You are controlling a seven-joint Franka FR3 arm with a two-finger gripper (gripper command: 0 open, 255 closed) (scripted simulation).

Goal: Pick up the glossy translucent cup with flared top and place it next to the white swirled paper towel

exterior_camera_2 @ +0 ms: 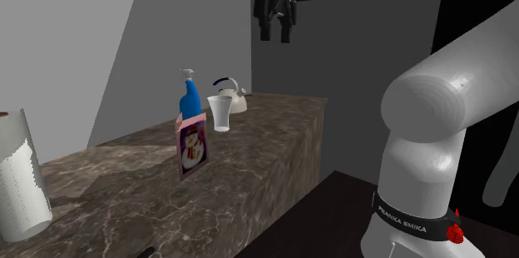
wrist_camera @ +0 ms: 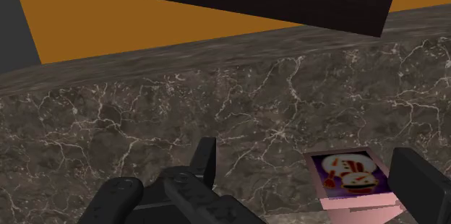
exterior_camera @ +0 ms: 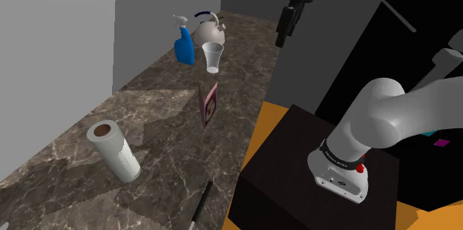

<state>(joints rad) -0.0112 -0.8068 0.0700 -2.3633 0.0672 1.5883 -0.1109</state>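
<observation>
Desk (exterior_camera: 159, 113): dark marbled top, running away from the stand.

Arm (exterior_camera: 386, 117): raised high, hand pointing down, hanging above the desk's stand-side edge.

Paper towel (exterior_camera: 113, 149): at the desk's near end, well apart from the cup, with a snowman card (exterior_camera: 210, 104) between them.

Cup (exterior_camera: 213, 57): upright on the far part of the desk, long axis vertical, flared rim up, just beside a blue spray bottle (exterior_camera: 184, 43) and a kettle (exterior_camera: 208, 30).

Fingers (wrist_camera: 419, 186): spread apart, holding nothing. The cup lies well below them and to the shoulder view's left. Judgement: shift that way, then descend.
</observation>
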